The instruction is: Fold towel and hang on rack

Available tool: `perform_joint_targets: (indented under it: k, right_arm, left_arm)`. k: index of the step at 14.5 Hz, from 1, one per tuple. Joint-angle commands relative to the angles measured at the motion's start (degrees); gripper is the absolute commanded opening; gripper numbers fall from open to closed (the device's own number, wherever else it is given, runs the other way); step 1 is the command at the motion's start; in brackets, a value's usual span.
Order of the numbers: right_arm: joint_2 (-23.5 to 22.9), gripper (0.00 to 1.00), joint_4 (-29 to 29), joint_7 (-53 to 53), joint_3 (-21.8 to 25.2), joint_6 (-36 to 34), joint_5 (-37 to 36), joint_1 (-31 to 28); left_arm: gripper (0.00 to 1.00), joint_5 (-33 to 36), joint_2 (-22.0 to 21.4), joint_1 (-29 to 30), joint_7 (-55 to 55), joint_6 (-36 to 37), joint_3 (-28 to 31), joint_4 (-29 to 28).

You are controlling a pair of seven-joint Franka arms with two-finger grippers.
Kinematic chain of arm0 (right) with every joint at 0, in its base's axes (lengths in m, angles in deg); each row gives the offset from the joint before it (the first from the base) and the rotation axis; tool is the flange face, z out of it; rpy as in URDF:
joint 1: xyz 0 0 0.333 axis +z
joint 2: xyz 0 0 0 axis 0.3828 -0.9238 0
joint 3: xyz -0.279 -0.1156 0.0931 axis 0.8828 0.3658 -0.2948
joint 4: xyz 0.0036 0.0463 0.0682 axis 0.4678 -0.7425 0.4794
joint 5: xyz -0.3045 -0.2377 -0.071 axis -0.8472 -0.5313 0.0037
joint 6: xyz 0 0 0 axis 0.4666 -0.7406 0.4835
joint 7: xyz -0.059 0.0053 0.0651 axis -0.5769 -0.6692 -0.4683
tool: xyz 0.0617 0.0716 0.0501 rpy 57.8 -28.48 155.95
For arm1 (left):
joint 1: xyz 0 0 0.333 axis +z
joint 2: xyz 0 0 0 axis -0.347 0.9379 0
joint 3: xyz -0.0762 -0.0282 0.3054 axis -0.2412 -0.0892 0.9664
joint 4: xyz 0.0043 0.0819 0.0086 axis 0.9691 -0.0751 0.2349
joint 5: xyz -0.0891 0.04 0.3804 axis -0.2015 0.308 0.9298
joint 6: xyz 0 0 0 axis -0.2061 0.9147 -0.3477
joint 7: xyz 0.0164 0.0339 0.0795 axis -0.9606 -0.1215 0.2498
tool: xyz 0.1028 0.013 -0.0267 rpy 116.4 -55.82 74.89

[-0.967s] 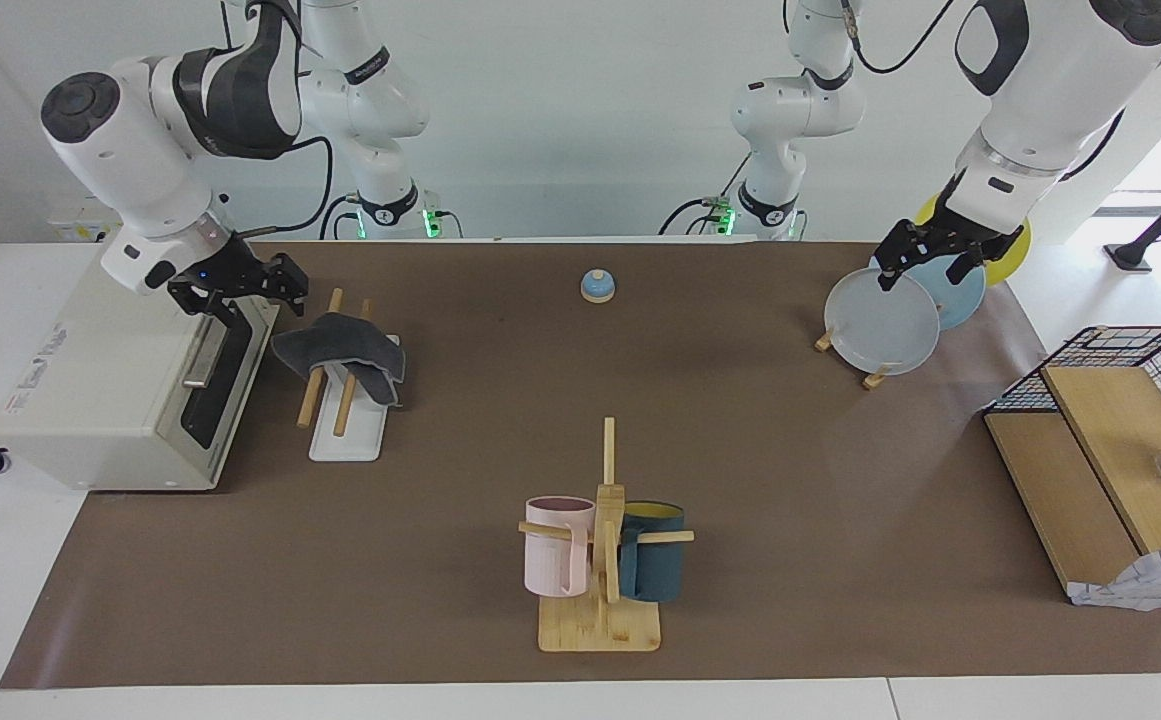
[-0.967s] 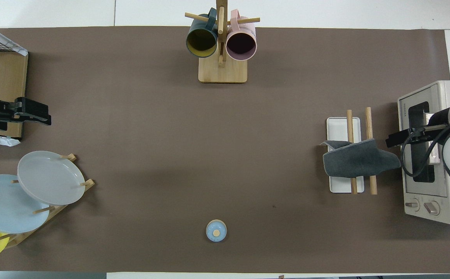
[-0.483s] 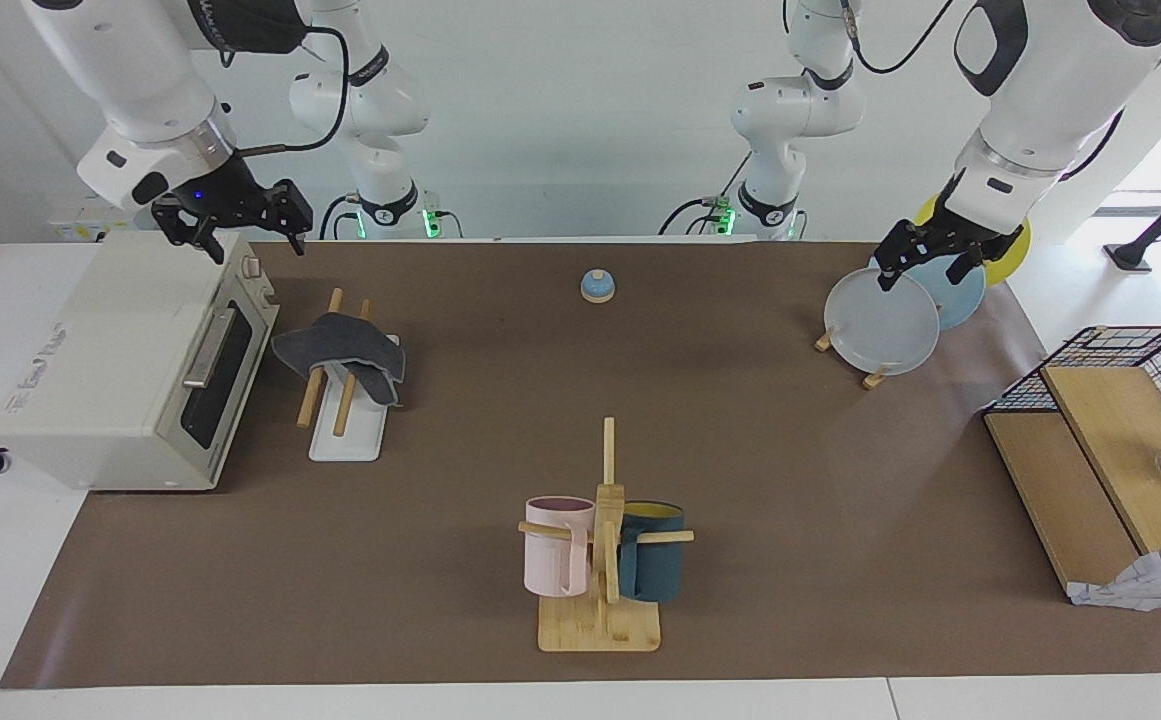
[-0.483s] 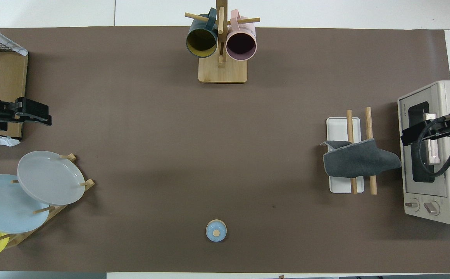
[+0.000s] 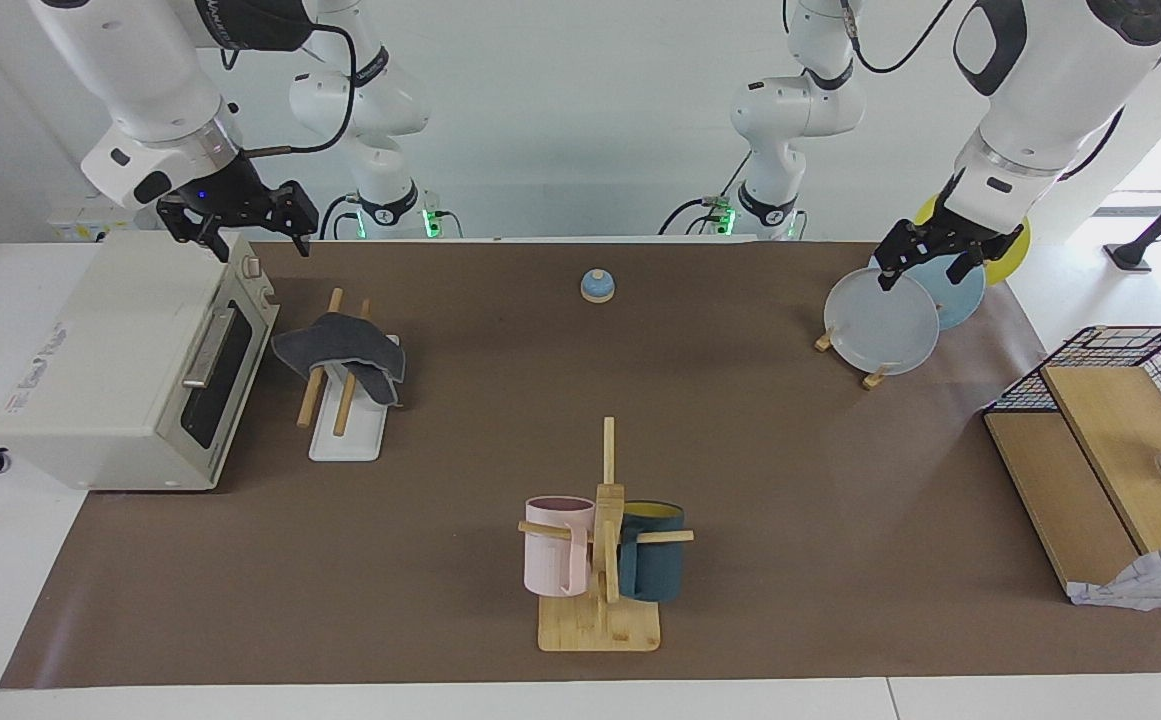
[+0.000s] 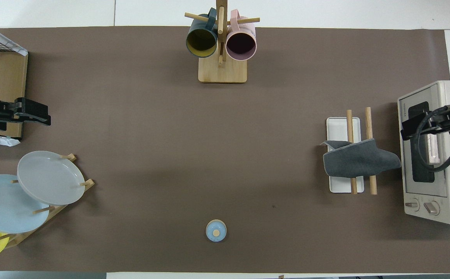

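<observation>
The small dark grey soft towel [image 5: 340, 353] hangs draped across both light wooden rods of the white-based rack [image 5: 348, 440], its long axis crosswise to the rods, which run away from the robots. One end droops past the rod beside the cream toaster oven [image 5: 130, 370]; the other end falls over the rack's flat white base. In the overhead view the towel [image 6: 358, 162] covers the middle of the rods, so only their ends and the two ends of the rack [image 6: 342, 124] show; only the grey face is visible. The right gripper [image 5: 240, 232] hovers in the air high in front of the toaster oven's door, pointing down, fingers spread apart and empty; in the overhead view the right gripper [image 6: 422, 128] and its cable hide part of the oven's door. The left gripper [image 5: 925, 262] hangs near the wooden stand of round plates [image 5: 885, 320] at the table end away from the rack, tilted downward, fingers apart and holding nothing.
</observation>
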Motion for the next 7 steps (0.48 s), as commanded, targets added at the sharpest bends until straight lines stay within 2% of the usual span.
perform_joint_targets:
  k: [1, 7]
  right_arm:
    - [1.41, 1.0, -0.91, -1.55, 0.23, -1.53, -0.75, 1.13]
    - [1.06, 1.0, 0.31, -5.42, 1.46, -1.45, -0.83, 1.13]
  left_arm:
    - [1.0, 0.84, -1.55, 0.0, 0.84, -0.22, 0.15, -1.81]
    - [1.0, 0.84, -1.64, 0.35, 0.84, -0.04, 0.15, -1.81]
